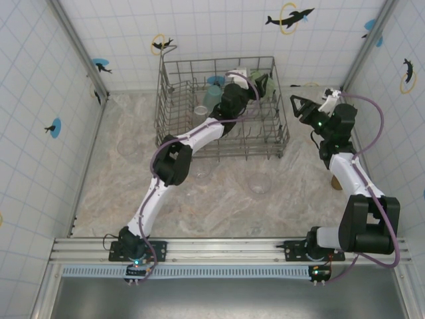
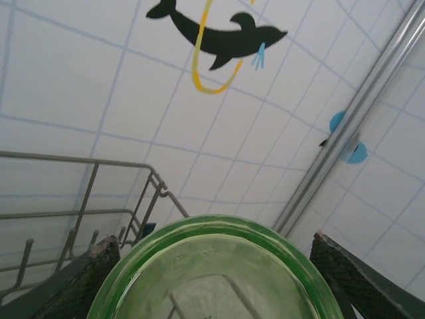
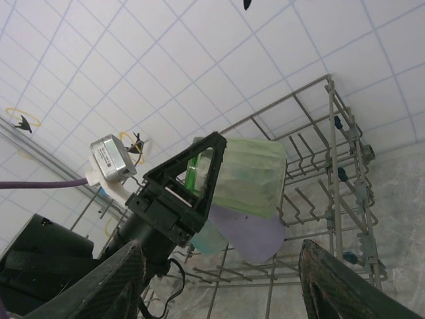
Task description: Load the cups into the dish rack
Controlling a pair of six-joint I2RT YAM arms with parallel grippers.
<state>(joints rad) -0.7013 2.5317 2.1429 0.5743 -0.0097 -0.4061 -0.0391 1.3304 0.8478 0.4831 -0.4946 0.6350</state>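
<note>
Nearest me a clear cup (image 1: 259, 183) sits mid-worktop; light, stiff, slick plastic I judge, best pinched across the rim; my right gripper (image 1: 298, 109) hangs with jaws apart, empty, beside the dish rack (image 1: 284, 126); farther in, my left gripper (image 1: 257, 87) is clamped on the light green cup (image 3: 252, 176) over the rack's far right corner.

The light green cup (image 2: 212, 279) takes the lower middle, its round base turned toward the camera. The left gripper (image 2: 214, 266) holds it between 2 dark fingers (image 2: 80, 282), 1 at each side of the base. Grey wires of the dish rack (image 2: 86, 193) stand behind at the left. Above is a white tiled wall (image 2: 80, 80) with a black dolphin sticker (image 2: 219, 33) and a yellow ring (image 2: 194, 66). A metal post (image 2: 358, 113) runs slanted at the right, with a blue sticker (image 2: 356, 153) touching it.
</note>
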